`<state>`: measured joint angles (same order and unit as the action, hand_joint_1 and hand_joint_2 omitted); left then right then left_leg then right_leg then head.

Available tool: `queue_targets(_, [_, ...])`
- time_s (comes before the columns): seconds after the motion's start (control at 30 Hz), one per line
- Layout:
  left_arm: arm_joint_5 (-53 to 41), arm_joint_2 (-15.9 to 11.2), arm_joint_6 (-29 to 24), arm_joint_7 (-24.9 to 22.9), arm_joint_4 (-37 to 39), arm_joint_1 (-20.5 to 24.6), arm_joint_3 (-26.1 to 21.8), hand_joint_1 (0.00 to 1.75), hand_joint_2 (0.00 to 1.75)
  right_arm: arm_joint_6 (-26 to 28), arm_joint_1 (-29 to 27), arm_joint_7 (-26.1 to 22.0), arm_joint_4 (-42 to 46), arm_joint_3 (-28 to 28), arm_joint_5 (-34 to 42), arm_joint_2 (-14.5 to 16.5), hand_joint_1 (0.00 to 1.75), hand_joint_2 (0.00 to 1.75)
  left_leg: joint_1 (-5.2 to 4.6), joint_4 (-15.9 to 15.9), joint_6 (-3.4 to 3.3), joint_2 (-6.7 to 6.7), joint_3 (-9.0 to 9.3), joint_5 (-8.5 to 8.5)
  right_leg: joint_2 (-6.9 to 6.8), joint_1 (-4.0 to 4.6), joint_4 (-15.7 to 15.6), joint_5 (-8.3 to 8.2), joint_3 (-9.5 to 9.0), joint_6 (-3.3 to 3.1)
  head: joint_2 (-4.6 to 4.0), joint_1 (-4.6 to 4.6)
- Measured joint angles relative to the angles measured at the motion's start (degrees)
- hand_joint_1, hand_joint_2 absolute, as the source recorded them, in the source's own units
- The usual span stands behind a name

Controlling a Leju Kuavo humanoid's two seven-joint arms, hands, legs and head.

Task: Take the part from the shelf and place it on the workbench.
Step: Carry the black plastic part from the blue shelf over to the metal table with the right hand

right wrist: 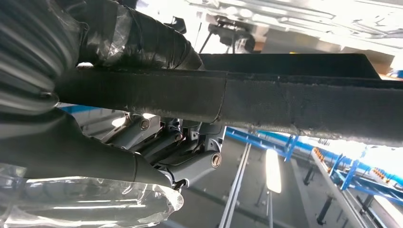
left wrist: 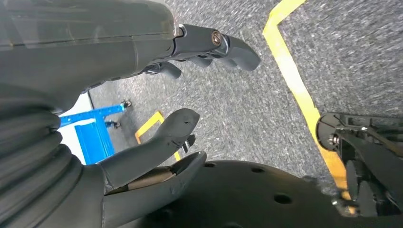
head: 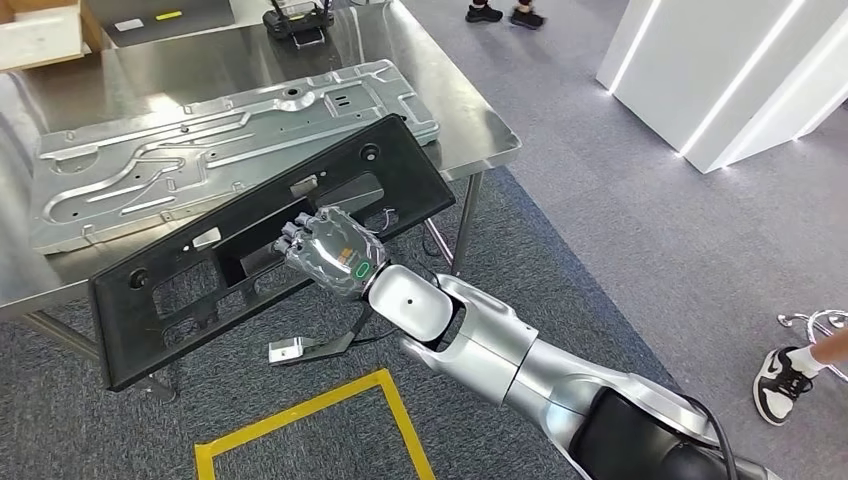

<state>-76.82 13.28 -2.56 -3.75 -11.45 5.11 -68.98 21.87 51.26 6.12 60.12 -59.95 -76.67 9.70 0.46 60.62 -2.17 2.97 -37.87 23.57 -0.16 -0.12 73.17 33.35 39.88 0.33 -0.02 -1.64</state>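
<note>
Part: black plastic panel (head: 270,250) hung in my right hand (head: 330,250), its far edge lying over the steel surface (head: 470,120) and its near end out over the carpet
Right fingers: wrapped around an inner bar of the panel, thumb one side, fingers (right wrist: 142,38) the other
Left hand: down at my side (left wrist: 142,156), fingers spread, holding nothing
Neighbour: pressed metal sheet (head: 220,140) lay just beyond the panel, looking close or touching
Risk: I judged the overhanging end could tip the panel off the edge if I let go there
Second risk: pushing it further in could shove the metal sheet
</note>
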Motion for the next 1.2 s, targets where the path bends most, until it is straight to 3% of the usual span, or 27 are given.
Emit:
queue_targets(0.07, [0.04,0.21,-0.08,-0.02,0.03,-0.05,0.00,0.00,1.75,0.59,-0.18,0.72,0.01,0.24,-0.97,-0.10,1.75,1.75,-0.31,-0.05,-0.07,0.61,0.03,-0.10,0.61,0.83,-7.44,-4.07,-3.14,-1.99,-0.01,-0.08])
queue_targets(0.13, [0.05,0.47,-0.23,-0.03,0.09,-0.01,0.00,0.00,1.75,0.69,-0.33,1.16,0.01,0.53,-1.45,-0.11,1.75,1.75,-0.23,-0.21,0.15,0.87,0.02,-0.27,1.11,1.58,-12.48,-6.11,-5.25,-3.66,0.00,0.00])
queue_targets(0.2, [0.05,0.55,-0.40,-0.05,0.14,-0.01,0.00,0.00,1.75,0.68,-0.50,1.36,0.01,0.64,-1.62,-0.17,1.75,1.75,-0.02,-0.55,0.68,1.01,0.04,-0.50,1.10,1.99,-13.64,-6.57,-5.58,-4.19,0.00,0.25])
queue_targets(0.27, [0.05,0.49,-0.44,-0.07,0.15,-0.01,0.00,0.00,1.75,0.68,-0.66,1.48,0.01,0.70,-1.74,-0.16,1.75,1.75,-0.15,-0.33,1.17,0.50,-0.07,-0.15,0.70,1.52,-15.05,-7.32,-6.24,-3.78,-0.01,0.32])
queue_targets(0.3, [0.05,0.43,-0.44,-0.07,0.15,0.01,0.00,0.00,1.75,0.69,-0.69,1.53,0.01,0.73,-1.79,-0.12,1.75,1.75,-0.28,0.89,1.44,-0.12,-0.55,0.85,0.43,1.19,-15.82,-7.75,-6.59,-3.58,-0.01,0.31])
queue_targets(0.4, [0.05,0.21,-0.43,-0.07,0.15,0.09,0.00,0.00,1.75,0.68,-1.01,1.64,-0.02,0.78,-1.86,-0.15,1.75,1.75,0.00,9.73,2.42,-1.90,-4.21,5.97,-0.49,0.89,-16.35,-8.13,-6.75,-3.26,-0.01,0.28])
queue_targets(0.43, [0.05,0.14,-0.44,-0.07,0.15,0.07,0.00,0.00,1.75,0.59,-1.27,1.64,-0.04,0.79,-1.86,-0.20,1.75,1.75,0.20,12.06,2.78,-2.12,-5.12,6.79,-0.78,0.87,-16.13,-8.06,-6.57,-3.16,-0.01,0.27])
queue_targets(0.47, [0.05,0.06,-0.44,-0.07,0.15,0.04,0.00,0.00,1.75,0.45,-1.52,1.64,-0.07,0.79,-1.83,-0.25,1.75,1.75,0.40,12.71,3.12,-2.30,-5.20,6.68,-1.02,0.81,-15.82,-7.95,-6.35,-3.00,-0.01,0.28])
queue_targets(0.5, [0.05,-0.01,-0.44,-0.06,0.15,0.00,0.00,0.00,1.75,0.25,-1.70,1.64,-0.07,0.79,-1.76,-0.27,1.75,1.75,0.58,11.22,3.43,-2.47,-4.19,5.61,-1.17,0.68,-15.39,-7.79,-6.10,-2.78,-0.01,0.27])
queue_targets(0.57, [0.05,-0.09,-0.46,-0.03,0.16,0.00,0.00,0.00,1.75,-0.04,-1.87,1.64,-0.01,0.84,-1.48,-0.28,1.75,1.75,0.79,4.86,3.74,-2.82,-0.49,3.09,-1.35,0.37,-14.25,-7.27,-5.56,-2.10,-0.01,0.26])
queue_targets(0.63, [0.07,-0.08,-0.51,0.00,0.17,0.07,0.00,0.00,1.75,-0.14,-2.05,1.50,0.24,0.97,-1.24,-0.28,1.75,1.75,0.72,0.72,3.13,-2.83,1.74,2.17,-1.42,0.39,-13.04,-6.68,-5.00,-1.42,0.00,0.27])
queue_targets(0.67, [0.08,-0.02,-0.54,0.01,0.17,0.10,0.00,0.00,1.75,-0.16,-2.20,1.38,0.43,1.03,-1.16,-0.29,1.75,1.75,0.63,0.49,2.65,-2.74,1.82,2.35,-1.41,0.57,-12.77,-6.55,-4.83,-1.61,0.00,0.28])
queue_targets(0.77, [0.09,0.07,-0.63,-0.04,0.17,0.06,0.00,0.00,1.75,-0.18,-2.60,1.21,0.90,1.11,-1.04,-0.35,1.75,1.75,0.58,0.25,2.00,-2.60,1.89,2.02,-1.29,0.97,-12.76,-6.66,-4.76,-3.41,-0.01,0.29])
queue_targets(0.83, [0.05,0.07,-0.64,-0.07,0.17,0.05,0.00,0.00,1.75,-0.08,-2.73,1.54,1.12,1.16,-1.12,-0.37,1.75,1.75,0.52,0.23,1.88,-2.58,1.87,1.97,-1.27,1.02,-12.97,-6.84,-4.83,-3.62,-0.01,0.30])
queue_targets(0.97, [-0.32,0.07,-0.75,-0.37,0.17,0.10,0.00,0.00,1.75,-0.03,-3.03,2.16,1.28,1.41,-1.32,-0.36,1.75,1.75,0.47,0.23,1.64,-2.60,1.81,1.95,-1.27,1.01,-13.31,-7.09,-4.92,-3.12,-0.01,0.30])
queue_targets(1.13, [-0.64,0.07,-1.33,-0.97,0.17,0.13,0.00,0.00,1.75,-0.03,-3.51,2.22,1.26,1.63,-1.24,-0.23,1.75,1.75,0.37,0.24,1.32,-2.62,1.73,1.93,-1.27,0.82,-13.53,-7.21,-4.94,-1.08,-0.01,0.29])
queue_targets(1.2, [-0.68,0.07,-1.51,-0.98,0.17,0.14,0.01,0.00,1.75,-0.02,-3.67,2.30,1.26,1.72,-1.17,-0.20,1.75,1.75,0.35,0.24,1.29,-2.62,1.72,1.91,-1.27,0.80,-13.54,-7.22,-4.91,-0.83,-0.01,0.29])
